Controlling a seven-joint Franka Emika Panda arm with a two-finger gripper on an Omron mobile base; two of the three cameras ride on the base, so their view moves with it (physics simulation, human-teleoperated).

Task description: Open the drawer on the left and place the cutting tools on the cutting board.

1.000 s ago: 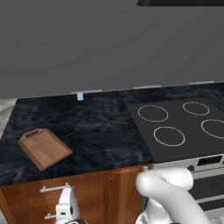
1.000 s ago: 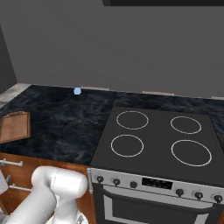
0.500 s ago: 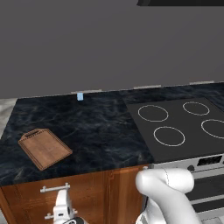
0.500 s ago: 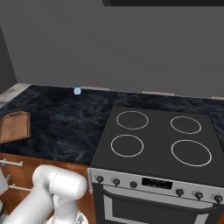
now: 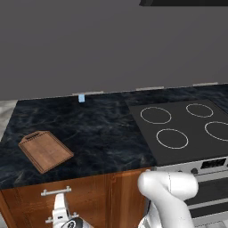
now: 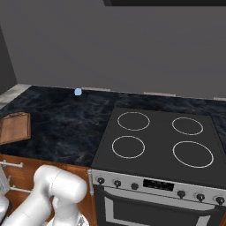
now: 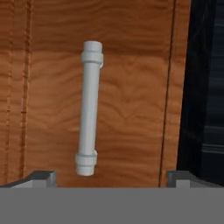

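The drawer is shut, its reddish-brown front crossed by a silver bar handle that stands on end in the rolled hand view. My gripper is open and close in front of it. The bar lies between the two fingertips, left of centre, and neither touches it. In the left base view my gripper hangs just under the handle, below the counter's edge. The cutting board lies bare on the dark counter at the left. The cutting tools are hidden.
A black four-ring stove fills the counter's right, with an oven front below. A small blue thing sits at the back wall. The like drawer below shows its handle. My white arm rises in front of the cabinets.
My gripper and arm have edged a little to the left in front of the drawer. The drawer stays shut and the jaws stay wide.
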